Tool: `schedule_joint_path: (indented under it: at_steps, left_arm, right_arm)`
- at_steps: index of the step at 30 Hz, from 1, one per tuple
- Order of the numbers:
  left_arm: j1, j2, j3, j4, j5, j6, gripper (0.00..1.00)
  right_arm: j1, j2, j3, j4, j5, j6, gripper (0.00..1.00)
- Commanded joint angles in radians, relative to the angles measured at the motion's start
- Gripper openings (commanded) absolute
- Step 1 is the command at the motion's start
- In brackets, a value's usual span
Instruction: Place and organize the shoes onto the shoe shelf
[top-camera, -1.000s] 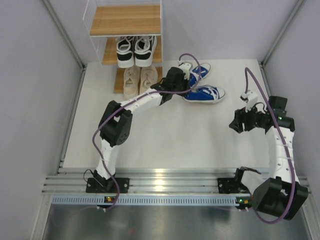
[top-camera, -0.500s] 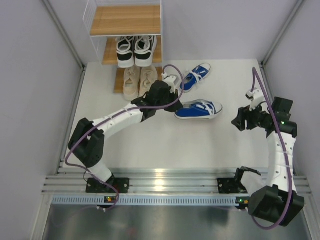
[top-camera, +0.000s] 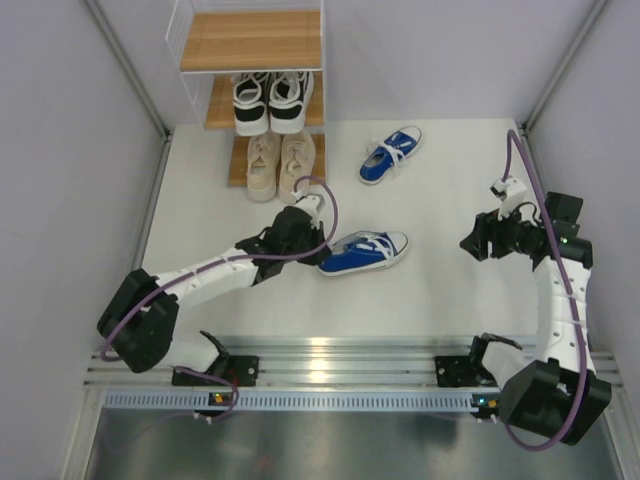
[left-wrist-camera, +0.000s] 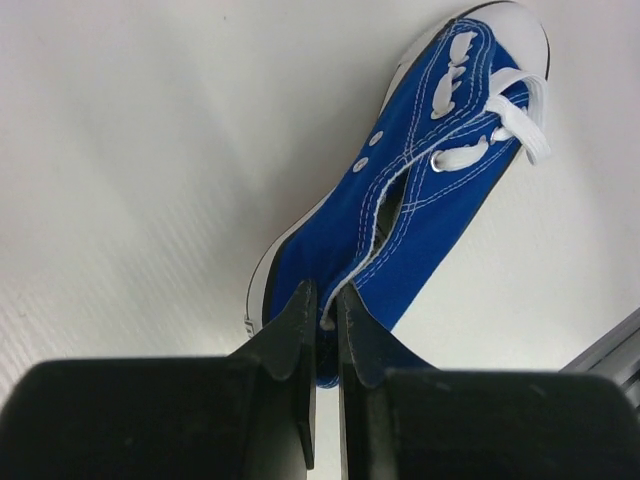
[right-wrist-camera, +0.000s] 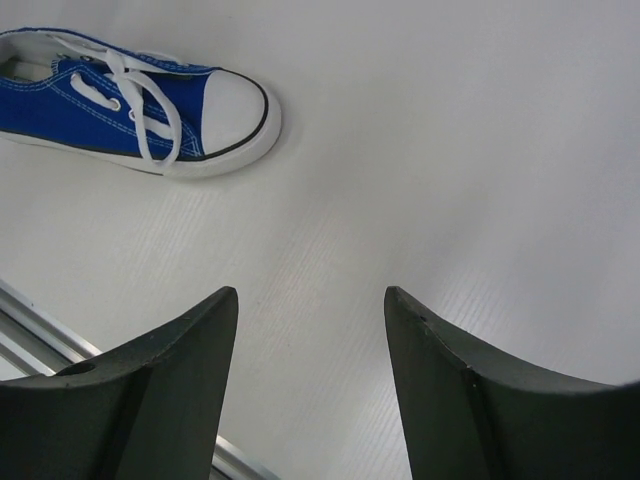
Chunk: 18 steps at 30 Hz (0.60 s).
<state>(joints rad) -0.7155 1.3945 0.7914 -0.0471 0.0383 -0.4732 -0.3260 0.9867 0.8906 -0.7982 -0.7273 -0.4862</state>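
Thin grip: left fingers (left-wrist-camera: 285, 335) pinch only the blue shoe (left-wrist-camera: 420, 200) by its heel rim, so it may slip; right fingers (right-wrist-camera: 190, 350) spread, empty.

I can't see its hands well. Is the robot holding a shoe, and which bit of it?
Yes. The left gripper pinches one blue shoe by the cloth rim at its heel end. The right gripper is open and holds nothing.

White table (top-camera: 440, 290) bears shoe shelf (top-camera: 250, 40), near blue sneaker (top-camera: 365, 250), far blue sneaker (top-camera: 390, 153)
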Motion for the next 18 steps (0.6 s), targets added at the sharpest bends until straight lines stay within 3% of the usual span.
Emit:
schedule_joint_path:
  at_steps: [1, 2, 5, 8, 13, 18]
  left_arm:
    - [-0.025, -0.075, -0.044, 0.11, 0.015, 0.036, 0.03]
    - [-0.038, -0.078, -0.063, 0.108, 0.041, 0.045, 0.19]
    - [-0.05, -0.091, -0.083, 0.105, 0.077, 0.07, 0.41]
    - [-0.05, -0.088, -0.089, 0.09, 0.109, 0.106, 0.52]
    - [-0.05, -0.017, -0.037, 0.011, 0.166, 0.227, 0.57]
    - [-0.05, 0.043, 0.003, -0.051, 0.111, 0.3, 0.55]
  right_arm:
    - [-0.015, -0.003, -0.007, 0.034, -0.035, 0.008, 0.61]
    - [-0.015, -0.003, -0.007, 0.036, -0.035, 0.009, 0.61]
    - [-0.015, 0.0, -0.01, 0.036, -0.035, 0.009, 0.61]
    - [-0.015, 0.004, -0.01, 0.037, -0.038, 0.011, 0.61]
    - [-0.015, 0.012, -0.005, 0.034, -0.044, 0.011, 0.61]
    - [-0.015, 0.007, -0.001, 0.027, -0.046, 0.009, 0.61]
